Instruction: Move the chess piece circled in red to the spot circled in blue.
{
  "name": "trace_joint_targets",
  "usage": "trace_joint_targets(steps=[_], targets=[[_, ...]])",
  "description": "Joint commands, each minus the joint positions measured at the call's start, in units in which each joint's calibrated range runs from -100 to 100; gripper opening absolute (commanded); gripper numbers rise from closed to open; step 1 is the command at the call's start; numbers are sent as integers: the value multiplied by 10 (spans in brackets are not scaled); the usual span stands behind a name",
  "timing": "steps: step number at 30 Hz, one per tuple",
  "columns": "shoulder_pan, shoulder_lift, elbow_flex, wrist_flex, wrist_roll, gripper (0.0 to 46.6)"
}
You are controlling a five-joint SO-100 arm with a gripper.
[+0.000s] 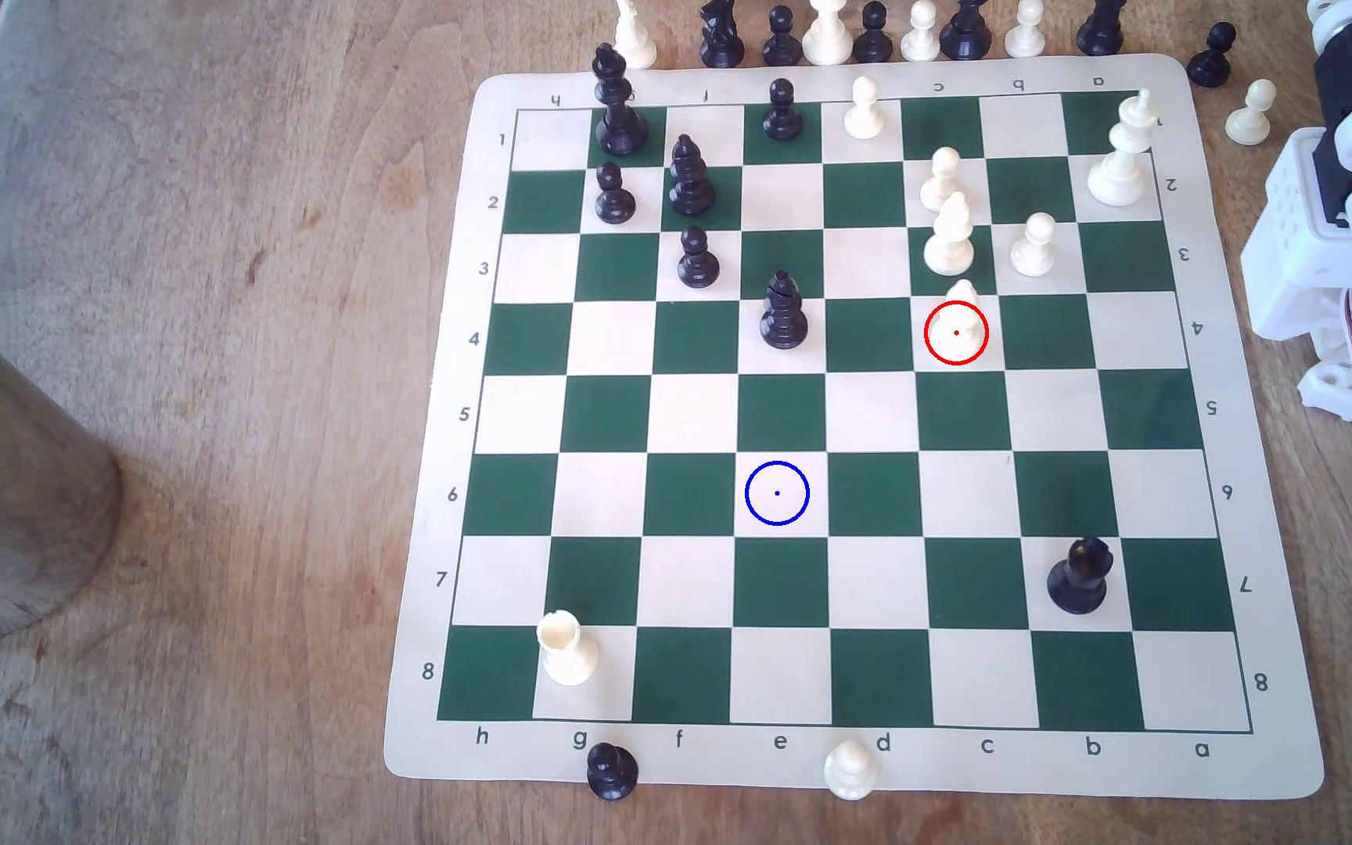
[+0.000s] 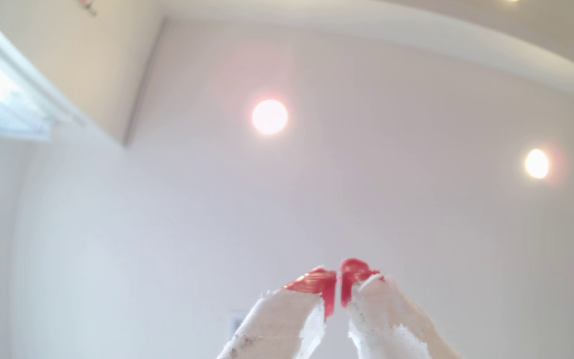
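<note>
End effector (image 2: 338, 281) red tips together, empty

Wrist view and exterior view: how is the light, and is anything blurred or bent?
Wrist view: two ceiling lamps glare with pink halos, the window is blown out, the wall edges bow, and the red-tipped hand looks soft. Exterior view: even light, short soft shadows, the chess piece fairly sharp.

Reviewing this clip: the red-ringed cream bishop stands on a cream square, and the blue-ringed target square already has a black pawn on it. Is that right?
Not quite. The cream bishop with the red ring does stand on a cream square, but the blue-ringed target square is bare: no piece stands on it. The exterior view shows this. The nearest black piece stands two rows away.
</note>
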Motion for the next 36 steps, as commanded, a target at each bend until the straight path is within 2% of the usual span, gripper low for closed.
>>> trace_joint_targets(steps=[1, 6, 12, 15, 21, 24, 28, 31, 36], targets=[[6, 0, 11, 92, 1, 2], [0, 0, -27, 228, 1, 2], [-8, 1, -170, 687, -3, 2], [-5, 1, -211, 785, -3, 2], [35, 2, -422, 1265, -6, 2], [56, 2, -455, 1353, -55, 2], [85, 2, -477, 1477, -55, 2], [105, 1, -480, 1588, -56, 70], [82, 44, -481, 1728, -45, 46]])
